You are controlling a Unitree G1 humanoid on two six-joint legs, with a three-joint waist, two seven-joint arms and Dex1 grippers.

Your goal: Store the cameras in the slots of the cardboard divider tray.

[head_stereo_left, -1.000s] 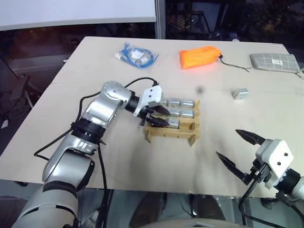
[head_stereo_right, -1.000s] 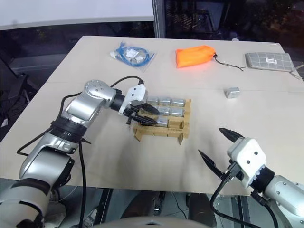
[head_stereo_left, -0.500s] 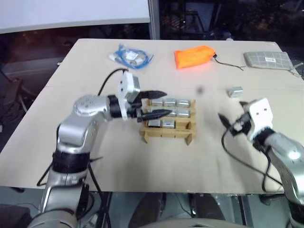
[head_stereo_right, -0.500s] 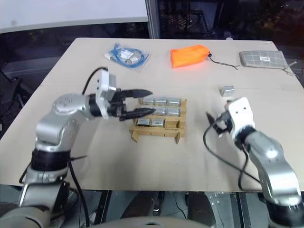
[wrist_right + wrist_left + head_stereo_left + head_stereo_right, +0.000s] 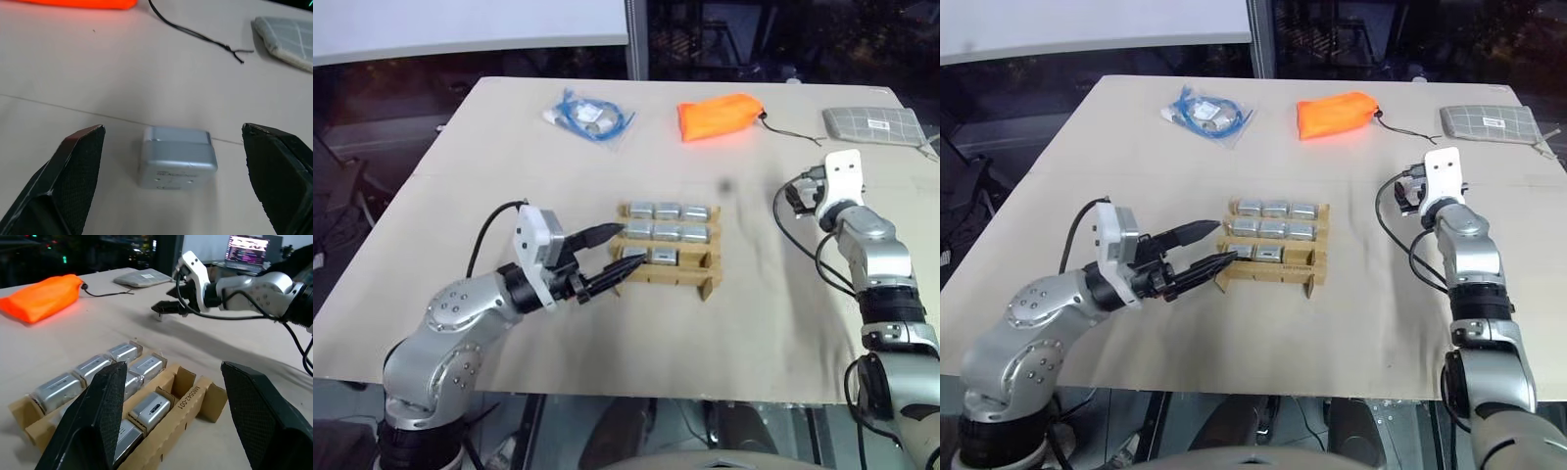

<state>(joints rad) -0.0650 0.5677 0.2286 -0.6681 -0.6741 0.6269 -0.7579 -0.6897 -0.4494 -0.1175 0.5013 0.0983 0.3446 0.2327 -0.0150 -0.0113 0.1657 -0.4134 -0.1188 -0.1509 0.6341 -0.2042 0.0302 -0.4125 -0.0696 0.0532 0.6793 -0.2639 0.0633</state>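
The cardboard divider tray [image 5: 677, 278] sits mid-table with several silver-grey cameras [image 5: 668, 210] lying in its slots. My left gripper [image 5: 628, 245] is open and empty, level at the tray's near-left corner, its fingers [image 5: 98, 416] either side of the tray in the left wrist view. One loose camera [image 5: 177, 156] lies on the table at the right. My right gripper [image 5: 172, 128] is open, one finger on each side of it, not touching. In the eye views the right gripper [image 5: 793, 194] hides that camera.
An orange fabric pouch [image 5: 720, 116] with a black cord lies at the back, a bag of blue cable [image 5: 590, 115] to its left. A flat grey patterned pad [image 5: 873, 123] rests at the far right corner near the table edge.
My left gripper has drawn back from over the tray towards me and opened wider. My right arm has swung forward from the table's near edge to the loose camera.
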